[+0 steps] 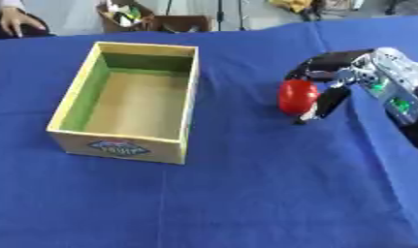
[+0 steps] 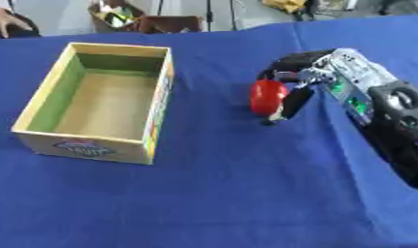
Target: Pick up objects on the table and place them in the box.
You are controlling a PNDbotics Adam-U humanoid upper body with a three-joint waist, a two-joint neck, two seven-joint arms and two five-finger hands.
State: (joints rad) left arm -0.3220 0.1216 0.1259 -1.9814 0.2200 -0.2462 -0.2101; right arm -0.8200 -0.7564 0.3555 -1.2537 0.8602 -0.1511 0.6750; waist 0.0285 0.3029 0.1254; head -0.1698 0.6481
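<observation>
Left eye view: a blue cloth covers the table (image 1: 246, 193), creased in long soft folds toward the near edge. Beyond the far edge the room is cluttered: a brown cardboard carton (image 1: 125, 17) with bits of stuff poking out, dark stand legs, and a person's hand (image 1: 15, 20) resting at the top left corner, not touching anything on the table. The box (image 1: 127, 140) sits left of centre, open at the top, yellow-rimmed with a green inner wall and a plain brown floor; nothing lies in it. A label on its near face is too blurred to read. Well to the right of it the right hand (image 1: 330, 82) comes in from the right edge, its fingers and thumb curled round a red object (image 1: 297, 96), round and glossy, which is at or just above the cloth; I cannot tell whether it touches.

Right eye view: more of the right arm (image 2: 390, 116) shows here, black with a silver casing and small green lights, cut off by the right edge. The dark fingers hide the back of the red object. The left hand shows nowhere.
</observation>
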